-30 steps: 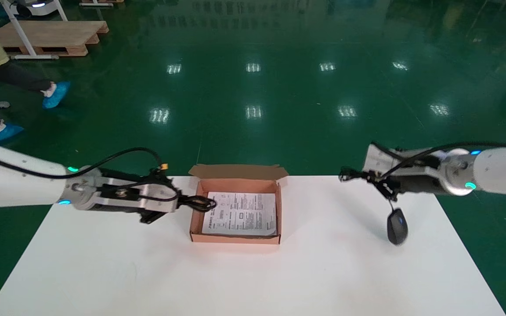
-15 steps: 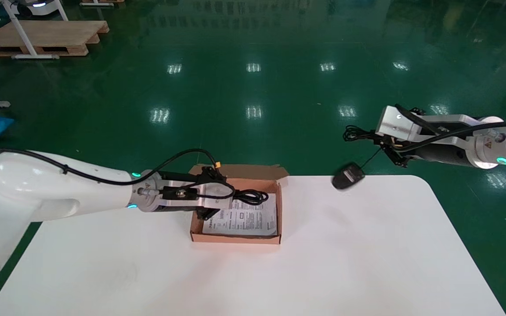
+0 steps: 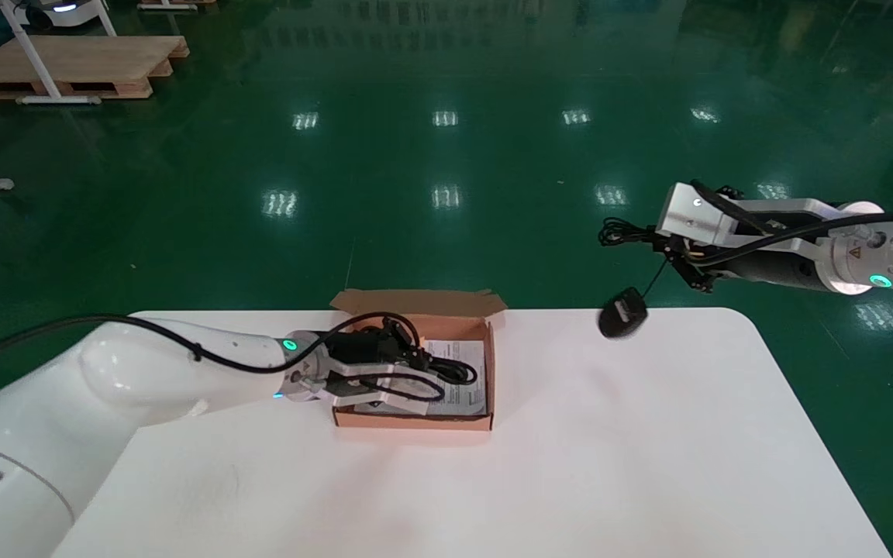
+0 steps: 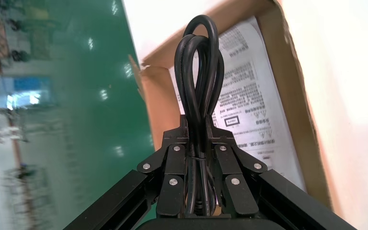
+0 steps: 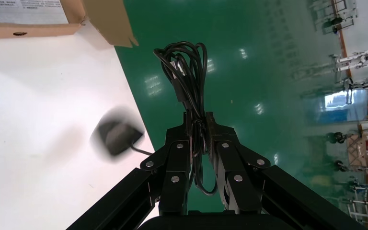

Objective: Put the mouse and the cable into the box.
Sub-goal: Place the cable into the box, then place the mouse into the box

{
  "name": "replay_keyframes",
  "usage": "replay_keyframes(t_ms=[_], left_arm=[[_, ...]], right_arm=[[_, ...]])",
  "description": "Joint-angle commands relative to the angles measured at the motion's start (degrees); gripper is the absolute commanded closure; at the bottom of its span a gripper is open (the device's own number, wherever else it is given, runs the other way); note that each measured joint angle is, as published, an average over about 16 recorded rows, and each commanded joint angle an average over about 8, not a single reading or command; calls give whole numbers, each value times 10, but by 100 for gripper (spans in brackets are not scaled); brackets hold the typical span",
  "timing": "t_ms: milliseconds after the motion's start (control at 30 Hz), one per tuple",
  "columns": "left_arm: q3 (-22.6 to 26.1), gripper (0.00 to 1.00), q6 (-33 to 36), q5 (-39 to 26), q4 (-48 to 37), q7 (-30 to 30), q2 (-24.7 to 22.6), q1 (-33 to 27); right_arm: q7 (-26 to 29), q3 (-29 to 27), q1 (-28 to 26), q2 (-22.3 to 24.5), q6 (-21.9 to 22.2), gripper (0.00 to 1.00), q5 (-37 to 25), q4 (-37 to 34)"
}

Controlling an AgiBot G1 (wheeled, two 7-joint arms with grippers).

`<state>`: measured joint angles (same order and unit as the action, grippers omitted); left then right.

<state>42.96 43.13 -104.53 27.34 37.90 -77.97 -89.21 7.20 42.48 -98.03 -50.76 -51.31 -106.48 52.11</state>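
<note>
A brown cardboard box (image 3: 414, 422) stands open mid-table with a printed sheet (image 4: 261, 100) on its floor. My left gripper (image 3: 415, 363) reaches over the box from its left side, shut on a bundled black cable (image 4: 199, 72) whose loop hangs above the sheet. My right gripper (image 3: 667, 242) is raised beyond the table's far right corner, shut on the mouse's coiled cord (image 5: 187, 72). The black mouse (image 3: 622, 312) dangles from that cord over the table's back edge, blurred in the right wrist view (image 5: 117, 136).
The white table (image 3: 493, 480) is bare in front of and to the right of the box. The box's lid flap (image 3: 415, 300) stands open at its far side. Green floor lies beyond; a wooden pallet (image 3: 67, 66) sits far back left.
My left gripper carried the cable rightward from the box's left wall to over its inside. My right gripper lifted the mouse off the table; it now swings near the back edge.
</note>
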Motion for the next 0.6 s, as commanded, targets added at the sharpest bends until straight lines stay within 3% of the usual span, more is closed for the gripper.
replay_keyframes(t_ms=[33,200,467,600], left_arm=[[25,100,-33,-10,13,9,-6,14],[75,97,-58,2,25,-17,-5,19],[100,3,-69,34,26,-37,-6,18],[100,0,-70,35,27,-37,-5,18]], right_arm=[[0,0,0,0,0,100,0,0],[0,0,0,0,0,100,0,0],[4,0,1,1,0,100,-1,7],[3,0,1,1,0,100,-1,6]])
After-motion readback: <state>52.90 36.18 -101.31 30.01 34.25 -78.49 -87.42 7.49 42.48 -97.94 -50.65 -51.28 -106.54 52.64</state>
